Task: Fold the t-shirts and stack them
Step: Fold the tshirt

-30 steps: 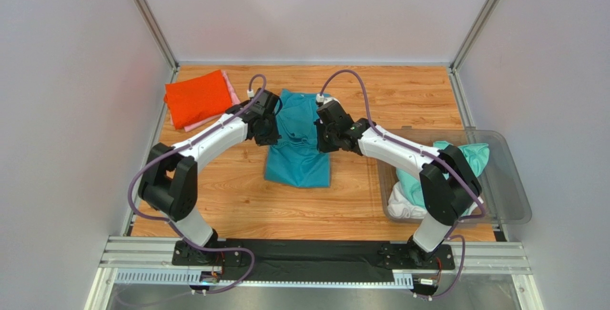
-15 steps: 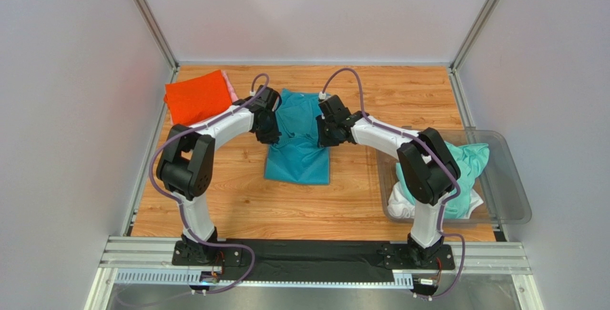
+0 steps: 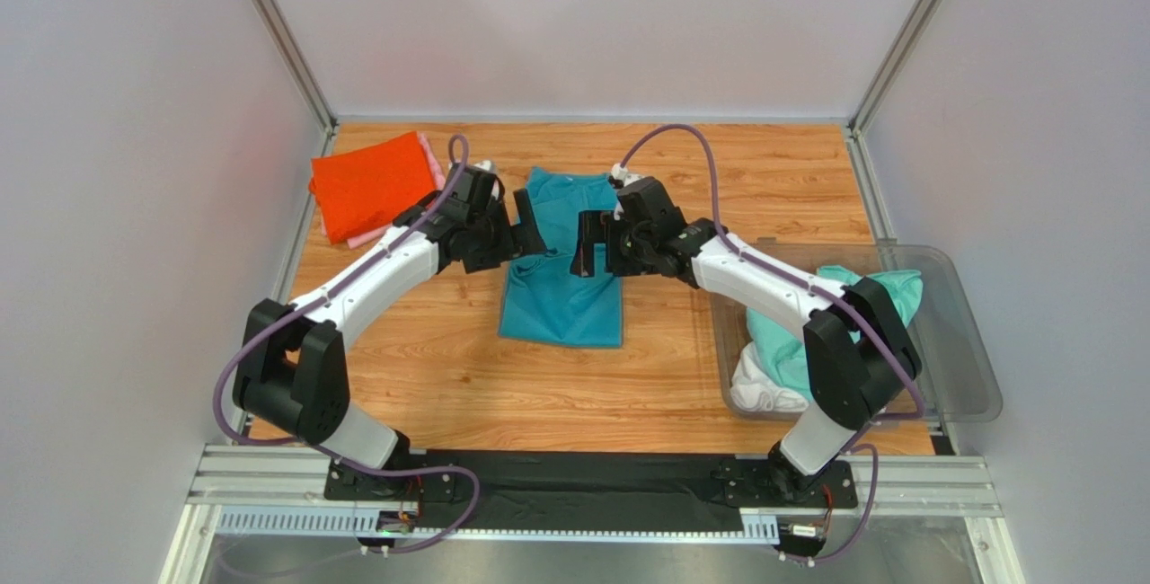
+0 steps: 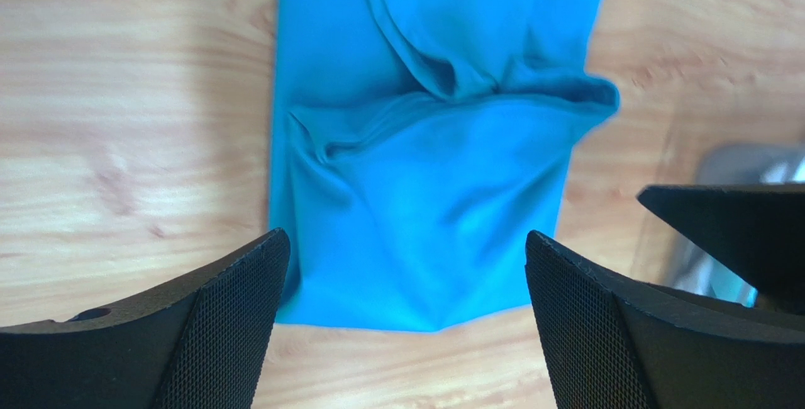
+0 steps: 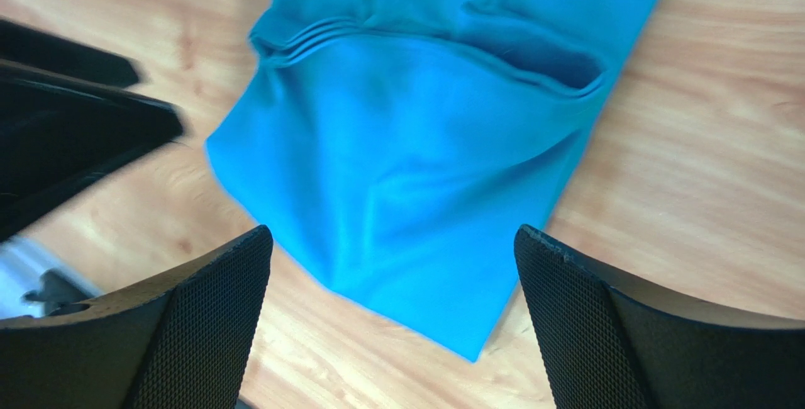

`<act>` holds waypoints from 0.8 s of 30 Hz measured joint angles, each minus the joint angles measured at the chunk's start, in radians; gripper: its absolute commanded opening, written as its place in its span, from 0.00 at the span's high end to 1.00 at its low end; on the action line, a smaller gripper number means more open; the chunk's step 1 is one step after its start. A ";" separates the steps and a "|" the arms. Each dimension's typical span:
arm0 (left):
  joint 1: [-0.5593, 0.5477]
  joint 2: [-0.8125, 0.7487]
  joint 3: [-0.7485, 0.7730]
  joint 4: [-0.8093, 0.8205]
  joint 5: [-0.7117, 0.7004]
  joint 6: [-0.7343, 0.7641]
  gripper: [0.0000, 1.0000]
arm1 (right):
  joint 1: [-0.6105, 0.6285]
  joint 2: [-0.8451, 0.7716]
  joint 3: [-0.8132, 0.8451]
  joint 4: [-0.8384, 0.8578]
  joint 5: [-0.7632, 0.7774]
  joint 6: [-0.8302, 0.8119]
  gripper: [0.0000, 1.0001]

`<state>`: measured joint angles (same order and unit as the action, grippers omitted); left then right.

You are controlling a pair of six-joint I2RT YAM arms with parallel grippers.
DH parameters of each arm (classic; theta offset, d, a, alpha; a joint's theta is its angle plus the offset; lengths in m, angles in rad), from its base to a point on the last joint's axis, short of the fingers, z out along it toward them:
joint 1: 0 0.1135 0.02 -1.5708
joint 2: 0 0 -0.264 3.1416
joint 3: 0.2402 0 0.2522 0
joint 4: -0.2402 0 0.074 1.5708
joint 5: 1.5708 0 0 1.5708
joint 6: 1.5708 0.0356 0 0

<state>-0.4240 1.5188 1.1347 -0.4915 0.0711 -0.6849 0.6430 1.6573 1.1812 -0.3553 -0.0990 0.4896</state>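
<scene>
A teal t-shirt (image 3: 560,308) lies folded on the wooden table (image 3: 446,369), with a fold line across its width (image 4: 425,192) (image 5: 416,164). My left gripper (image 3: 523,236) (image 4: 406,249) hangs open above the shirt's left edge, nothing between its fingers (image 4: 236,305). Facing it, my right gripper (image 3: 586,245) (image 5: 392,239) hangs open above the shirt's right part, also holding nothing. An orange-red t-shirt (image 3: 371,184) lies folded at the back left on a pink t-shirt (image 3: 435,160).
A clear plastic bin (image 3: 965,355) stands at the right edge, holding a mint-green t-shirt (image 3: 884,298) and a white t-shirt (image 3: 759,389). The enclosure's walls border the table at the back and sides. Each wrist view shows the other gripper's finger (image 4: 737,225) (image 5: 76,135) close by.
Both grippers have gone from shut to open, let go of the teal t-shirt and drawn back above it. The shirt lies still.
</scene>
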 measured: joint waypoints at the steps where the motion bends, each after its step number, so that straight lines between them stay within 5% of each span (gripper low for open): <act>1: -0.002 -0.008 -0.031 0.027 0.034 -0.006 0.00 | 0.005 -0.008 -0.010 0.008 -0.013 0.009 0.00; 8: -0.016 0.066 -0.185 0.133 0.212 -0.044 0.00 | 0.015 0.056 -0.014 0.066 -0.093 0.038 0.00; 24: -0.017 0.048 -0.316 0.222 0.210 -0.060 0.00 | -0.065 0.348 0.172 0.090 -0.112 0.039 0.00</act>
<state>-0.4408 1.5669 0.8188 -0.2699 0.2813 -0.7448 0.5777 2.0056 1.3533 -0.2653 -0.2111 0.5282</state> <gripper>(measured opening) 0.994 0.998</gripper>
